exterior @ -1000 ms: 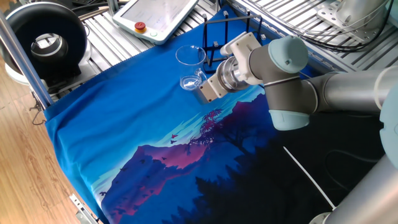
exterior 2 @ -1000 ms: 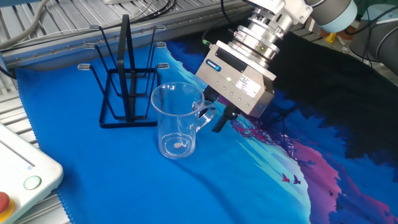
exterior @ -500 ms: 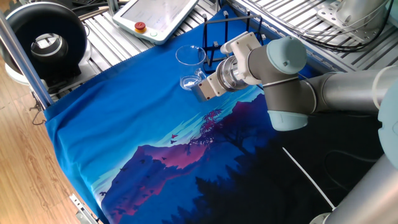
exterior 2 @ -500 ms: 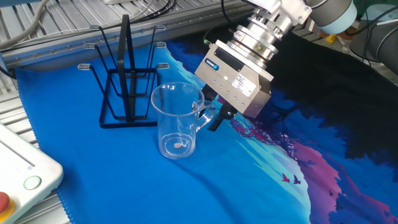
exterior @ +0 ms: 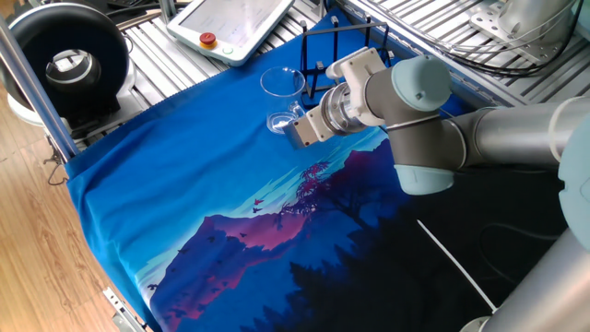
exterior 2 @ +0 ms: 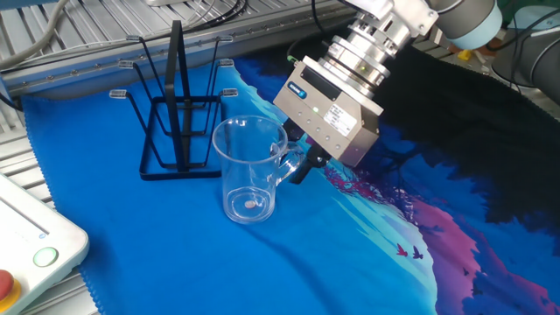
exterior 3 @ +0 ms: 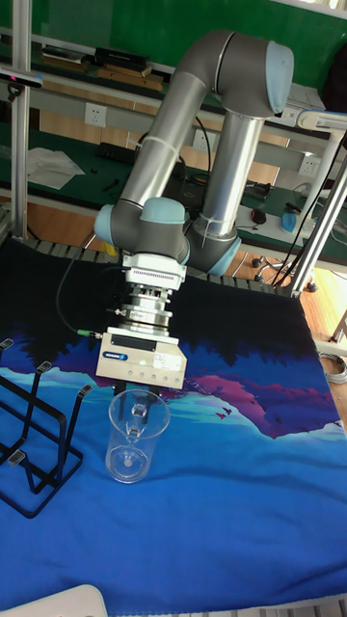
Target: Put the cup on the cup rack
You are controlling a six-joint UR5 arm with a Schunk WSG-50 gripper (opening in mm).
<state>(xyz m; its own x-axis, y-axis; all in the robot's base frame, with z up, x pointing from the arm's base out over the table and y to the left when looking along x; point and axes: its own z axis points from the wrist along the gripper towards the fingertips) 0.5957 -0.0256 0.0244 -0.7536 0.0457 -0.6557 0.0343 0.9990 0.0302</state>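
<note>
- Green wall (exterior 3: 116, 29) and cluttered benches stand behind the tabletop.
- Blue mountain-print cloth (exterior: 212, 184) covers the tabletop (dark toward the arm's side).
- Cup rack (exterior 2: 175, 114) stands on the cloth, just beside the cup.
- Cup (exterior 2: 248, 168) stands upright on the cloth.
- Tool (exterior 2: 304, 166) is at the cup's handle; whether its fingers are clamped, I cannot tell.

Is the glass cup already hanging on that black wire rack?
No. The cup stands upright on the blue cloth beside the cup rack.
</note>
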